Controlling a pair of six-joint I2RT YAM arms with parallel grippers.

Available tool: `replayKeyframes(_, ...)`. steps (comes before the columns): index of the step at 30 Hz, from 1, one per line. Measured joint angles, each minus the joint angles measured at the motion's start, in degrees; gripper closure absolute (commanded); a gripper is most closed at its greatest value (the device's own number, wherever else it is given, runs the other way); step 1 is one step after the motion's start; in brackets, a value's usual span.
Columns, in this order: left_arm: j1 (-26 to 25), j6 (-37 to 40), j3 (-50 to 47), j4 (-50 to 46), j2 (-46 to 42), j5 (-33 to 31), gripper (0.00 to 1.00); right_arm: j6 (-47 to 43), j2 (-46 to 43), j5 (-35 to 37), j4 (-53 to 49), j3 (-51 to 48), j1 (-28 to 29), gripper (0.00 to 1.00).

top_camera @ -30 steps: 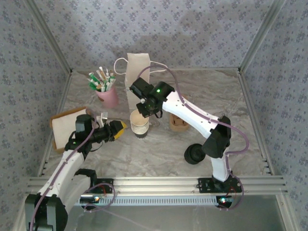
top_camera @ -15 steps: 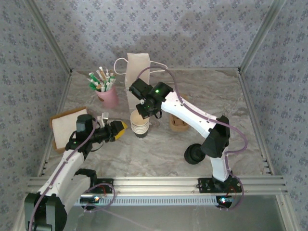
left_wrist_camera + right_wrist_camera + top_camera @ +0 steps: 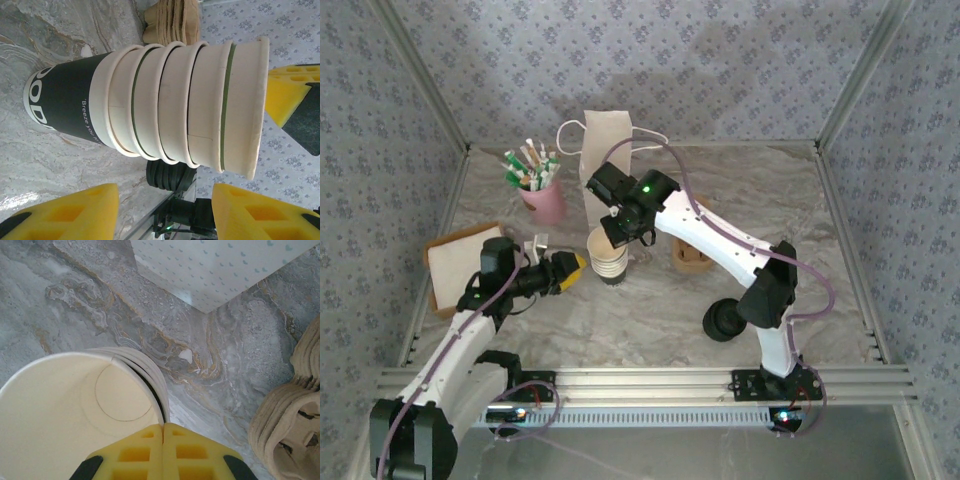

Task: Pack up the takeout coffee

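Standing mouth-up at the middle of the table [image 3: 620, 330]: the takeout cup [image 3: 75, 405], cream inside, topmost of a nested stack [image 3: 150, 100] of like cups, with a dark printed one at the bottom. Pinched at its rim by the right end effector [image 3: 163, 440], reaching down from above, yellow pads pressed together on the paper wall.

Just left of the stack, the left end effector [image 3: 570, 268], lying low and roughly level, pointed at the cups, jaws parted and touching none of them.

Just behind the stack, a white paper bag [image 3: 605, 165] with handles, upright. To the right and near the stack, a pile of brown cardboard cup carriers [image 3: 692, 258]. Farther right and nearer the arm bases, a pile of black lids [image 3: 723, 320].

At the back left, a pink cup [image 3: 542, 200] full of sachets. At the left edge, a brown tray [image 3: 455, 265] with something white and flat lying in it.
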Motion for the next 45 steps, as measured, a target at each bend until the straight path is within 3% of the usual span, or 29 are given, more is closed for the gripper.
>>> replayKeyframes(13, -0.11, 0.0, 0.0, 0.61, 0.61, -0.22, 0.46, 0.04, -0.59, -3.76, 0.33, 0.02, -0.96, 1.0)
replayKeyframes(23, -0.33, 0.17, 0.07, 0.28, 0.63, -0.92, 0.42, 0.22, -6.05, -7.8, 1.66, 0.72, -4.13, 1.0)
replayKeyframes(25, -0.33, 0.98, 0.72, -1.4, 0.59, -1.92, 0.35, 0.2, -6.91, -8.17, 1.66, 1.16, -4.63, 1.0)
replayKeyframes(29, -0.5, 3.58, 4.0, -7.78, -1.81, -6.23, 0.08, -0.07, -10.03, -8.37, 1.57, 1.33, -5.18, 1.0)
replayKeyframes(32, -1.55, 5.49, 8.07, -13.38, -5.11, -10.56, 0.01, -0.59, -14.05, -8.41, 1.84, 0.24, -5.35, 1.0)
replayKeyframes(39, -8.41, 7.87, 14.45, -21.03, -11.1, -20.52, 0.01, -1.11, -28.06, -9.22, 2.45, -7.41, -6.67, 1.0)
replayKeyframes(45, -20.96, 8.5, 16.39, -25.88, -9.68, -30.16, 0.01, -1.57, -34.95, -10.69, 2.82, -18.51, -6.95, 1.0)
